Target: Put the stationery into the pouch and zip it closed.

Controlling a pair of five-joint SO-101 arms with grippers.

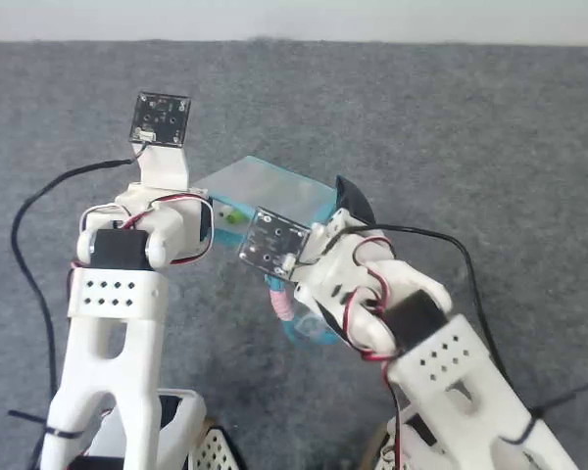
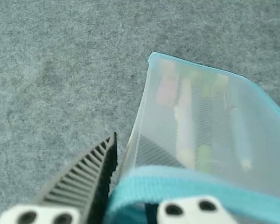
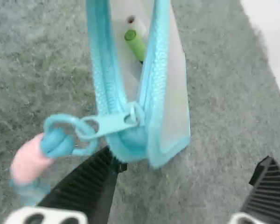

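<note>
In the high view, the pouch (image 1: 269, 191), translucent with teal edging, is seen upright between the two arms over the grey table (image 1: 470, 117). The left arm (image 1: 118, 284) is placed at one end of it and the right arm (image 1: 421, 333) at the other. A pink tassel (image 1: 284, 305) is seen hanging just below the right arm's wrist. Whether the pouch touches the table cannot be told.

In the left wrist view, the pouch's teal zip band (image 2: 177, 186) is pinched by the left gripper (image 2: 127, 144). One black ribbed finger (image 2: 91, 179) is pressed against the outer wall, and the other is made out as a dark ribbed shape through the clear wall. The stationery (image 2: 184, 121) is seen inside the pouch as a cream pen, a pink piece and greenish pieces, lying lengthwise.

In the right wrist view, the right gripper (image 3: 189, 161) is held at the pouch's zip end with its fingers spread wide and nothing gripped. One finger lies just beside the pouch's end corner, the other well apart from it. The two zip tracks are parted along the pouch, and the zip pull (image 3: 109, 123) is found at the near end. A teal cord loop (image 3: 60, 135) and the pink tassel are tied to it. A green marker (image 3: 135, 44) is visible through the open mouth.
</note>
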